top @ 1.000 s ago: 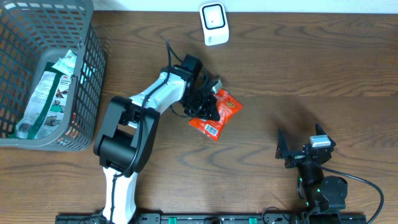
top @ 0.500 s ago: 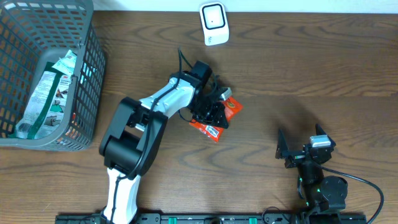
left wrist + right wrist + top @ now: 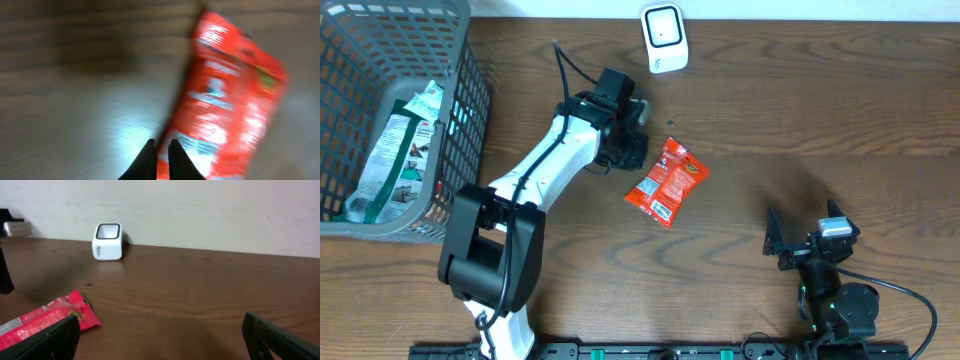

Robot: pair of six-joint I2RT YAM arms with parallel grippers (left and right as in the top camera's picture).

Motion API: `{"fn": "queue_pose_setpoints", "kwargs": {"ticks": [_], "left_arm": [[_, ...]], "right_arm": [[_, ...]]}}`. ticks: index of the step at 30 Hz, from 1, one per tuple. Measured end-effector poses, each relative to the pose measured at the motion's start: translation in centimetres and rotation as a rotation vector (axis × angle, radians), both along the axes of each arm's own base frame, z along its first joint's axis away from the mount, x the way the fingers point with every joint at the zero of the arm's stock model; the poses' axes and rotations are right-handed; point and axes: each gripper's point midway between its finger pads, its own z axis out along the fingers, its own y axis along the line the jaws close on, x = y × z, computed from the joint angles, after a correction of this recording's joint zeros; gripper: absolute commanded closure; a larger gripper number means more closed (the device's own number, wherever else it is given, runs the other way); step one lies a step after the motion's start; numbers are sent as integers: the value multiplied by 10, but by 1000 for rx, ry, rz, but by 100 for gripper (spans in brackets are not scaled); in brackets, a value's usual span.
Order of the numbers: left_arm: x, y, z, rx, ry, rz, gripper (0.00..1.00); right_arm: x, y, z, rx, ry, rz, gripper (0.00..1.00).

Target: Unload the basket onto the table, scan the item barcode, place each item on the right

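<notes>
Red snack packet [image 3: 666, 182] lies flat on the table [image 3: 800, 110], a white label patch showing at its near end. The left gripper [image 3: 630, 153] hangs just left of it, jaws pinched together on nothing (the wrist view is blurred). The scanner [image 3: 663, 38] sits at the far edge. The right gripper [image 3: 808, 243] is up front, spread wide, empty.

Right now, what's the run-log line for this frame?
left gripper: shut, empty | right gripper: open, empty | red packet: lying flat, unheld | scanner: apart from packet
</notes>
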Motion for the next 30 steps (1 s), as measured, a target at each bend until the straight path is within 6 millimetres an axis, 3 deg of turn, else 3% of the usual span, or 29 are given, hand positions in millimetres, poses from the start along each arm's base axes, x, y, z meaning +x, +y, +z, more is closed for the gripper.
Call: {"fn": "queue_pose_setpoints", "kwargs": {"ticks": [4, 10, 13, 30], "left_arm": [[5, 12, -17, 69, -17, 41, 88], [-5, 22, -56, 126, 49, 80, 88], [-7, 19, -60, 126, 57, 81, 89], [-61, -64, -58, 69, 87, -107, 87]], "right_arm": [[0, 0, 0, 0, 0, 0, 1], [0, 0, 0, 0, 0, 0, 1], [0, 0, 0, 0, 0, 0, 1], [0, 0, 0, 0, 0, 0, 1]]}}
